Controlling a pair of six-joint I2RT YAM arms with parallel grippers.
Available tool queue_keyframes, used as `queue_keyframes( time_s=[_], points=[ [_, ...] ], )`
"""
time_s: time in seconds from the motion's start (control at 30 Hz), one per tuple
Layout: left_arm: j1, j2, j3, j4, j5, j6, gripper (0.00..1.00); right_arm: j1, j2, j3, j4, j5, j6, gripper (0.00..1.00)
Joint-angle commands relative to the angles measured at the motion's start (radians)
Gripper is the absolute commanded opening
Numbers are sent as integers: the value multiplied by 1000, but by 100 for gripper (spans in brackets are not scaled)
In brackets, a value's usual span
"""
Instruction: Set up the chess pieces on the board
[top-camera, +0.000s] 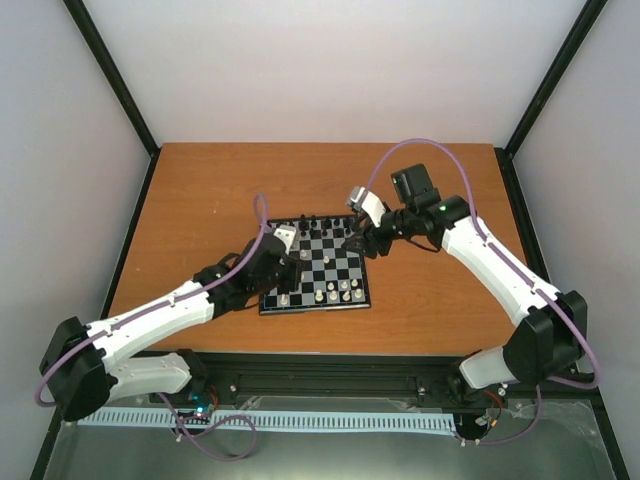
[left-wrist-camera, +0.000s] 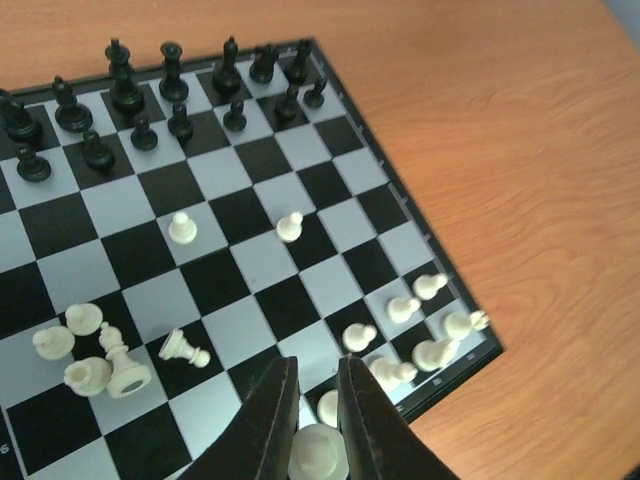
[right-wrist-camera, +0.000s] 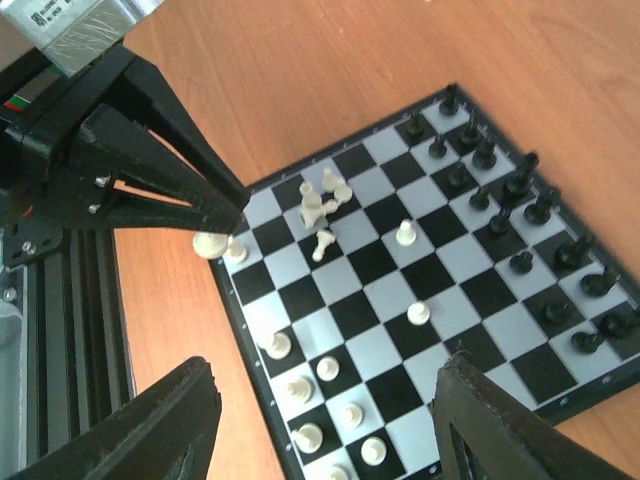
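Left wrist view shows the left gripper (left-wrist-camera: 317, 375) clamped shut on a cream-white piece (left-wrist-camera: 318, 455), held well above the edge row of the board (left-wrist-camera: 240, 265), so the set-down spot probably lies straight below this gripper; the right gripper (right-wrist-camera: 327, 365) hangs wide open, empty, farther away.

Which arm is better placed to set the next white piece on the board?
Left. The left gripper is shut on a white piece at the board's white side. The right gripper hangs open and empty.
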Motion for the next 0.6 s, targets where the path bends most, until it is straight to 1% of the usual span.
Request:
queue_keyframes(
  time_s=[0.0,0.2,0.57],
  points=[
    [-67,26,-42,81,-151,79,12,-10,-50,-101,64,28,5,59],
    [-130,101,-85,159,-197,108,13,-27,-49,-176,123,53,-7,59],
    [-132,203,-113,243,-182,97,13,-37,-27,-183,129,38,-20,59]
  ],
)
